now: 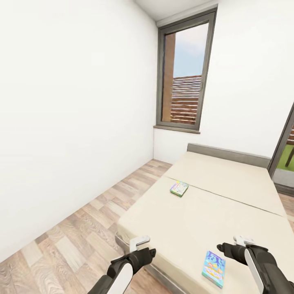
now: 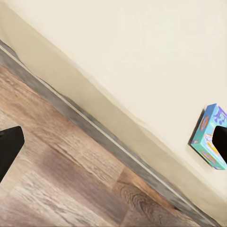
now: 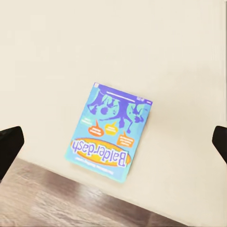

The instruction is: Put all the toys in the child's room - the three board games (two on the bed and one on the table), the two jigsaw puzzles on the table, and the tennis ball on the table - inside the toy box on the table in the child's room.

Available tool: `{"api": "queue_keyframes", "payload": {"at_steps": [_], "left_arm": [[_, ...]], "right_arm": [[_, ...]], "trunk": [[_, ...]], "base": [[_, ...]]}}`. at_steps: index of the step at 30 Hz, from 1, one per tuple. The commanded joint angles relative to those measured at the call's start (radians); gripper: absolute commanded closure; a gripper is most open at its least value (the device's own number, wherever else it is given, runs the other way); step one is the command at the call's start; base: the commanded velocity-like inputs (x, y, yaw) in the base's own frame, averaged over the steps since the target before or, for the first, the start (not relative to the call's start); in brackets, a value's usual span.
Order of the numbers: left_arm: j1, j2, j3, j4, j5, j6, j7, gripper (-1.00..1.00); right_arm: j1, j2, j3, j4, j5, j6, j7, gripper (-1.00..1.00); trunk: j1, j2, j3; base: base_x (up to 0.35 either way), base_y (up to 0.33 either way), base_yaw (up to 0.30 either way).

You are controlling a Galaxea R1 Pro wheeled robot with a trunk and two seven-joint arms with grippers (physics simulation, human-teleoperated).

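Note:
Two board games lie on the beige bed (image 1: 212, 204). A small blue box (image 1: 214, 268) printed "Balderdash" lies flat near the bed's near edge (image 3: 109, 133), and its side also shows in the left wrist view (image 2: 210, 138). A white-green box (image 1: 179, 188) lies farther up the mattress. My right gripper (image 1: 233, 246) hovers open just above and right of the blue box, fingertips (image 3: 8, 147) wide apart. My left gripper (image 1: 143, 248) is open over the bed's edge and the floor, left of the blue box. The table, toy box, jigsaw puzzles and tennis ball are out of view.
A strip of wood-plank floor (image 1: 77, 241) runs between the white left wall (image 1: 61, 122) and the bed. A tall grey-framed window (image 1: 184, 73) stands behind it. The grey headboard (image 1: 228, 153) is at the far end, with a glass door (image 1: 283, 159) at the right.

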Motion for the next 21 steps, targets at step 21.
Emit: {"api": "queue_keyframes", "payload": {"at_steps": [21], "left_arm": [[0.002, 0.0, -0.014, -0.018, 0.016, 0.003, 0.011, -1.0]], "right_arm": [[-0.006, -0.013, -0.017, 0.002, -0.004, 0.011, -0.003, -1.0]], "trunk": [[0.0, -0.001, -0.001]], "base": [[0.082, -0.072, 0.0]]}}
